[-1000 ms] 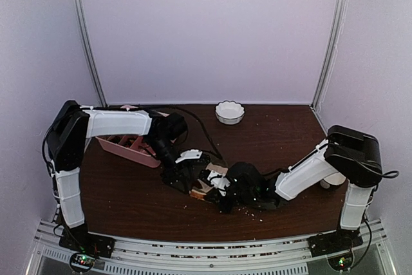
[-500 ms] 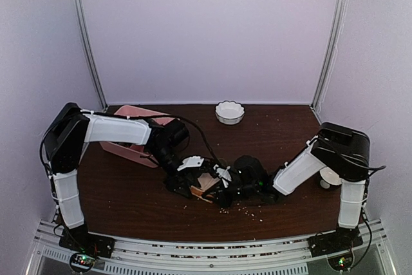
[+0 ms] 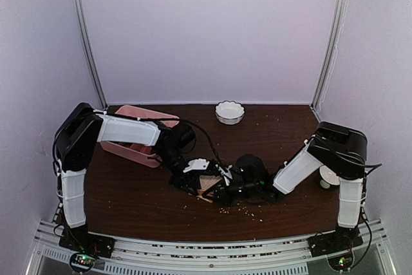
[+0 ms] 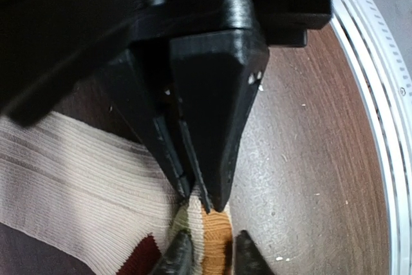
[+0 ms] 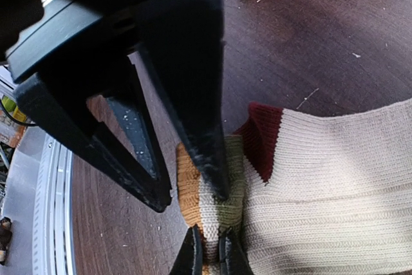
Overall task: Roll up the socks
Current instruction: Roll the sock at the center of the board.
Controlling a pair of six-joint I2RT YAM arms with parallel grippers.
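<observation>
The beige sock (image 4: 77, 178) with its red, green, white and orange striped cuff lies flat on the dark table. It also shows in the right wrist view (image 5: 335, 178) and as a pale patch in the top view (image 3: 207, 181). My right gripper (image 4: 198, 203) is shut on the cuff's edge, pinching the white stripe; its tips show in the right wrist view (image 5: 209, 257). My left gripper (image 5: 190, 199) faces it, with its fingers apart astride the orange stripe. One fingertip (image 5: 217, 188) rests on the cuff. I cannot make out the plain tan sock.
A pink compartment tray (image 3: 129, 149) stands behind the left arm. A white scalloped bowl (image 3: 230, 112) sits at the back middle. A white object (image 3: 329, 177) lies by the right arm. Crumbs (image 3: 248, 210) dot the table. The metal rail (image 4: 386, 127) runs along the near edge.
Both arms have drawn in toward the middle. The two grippers have come closer together over the sock's cuff, and the right arm's elbow has shifted slightly inward.
</observation>
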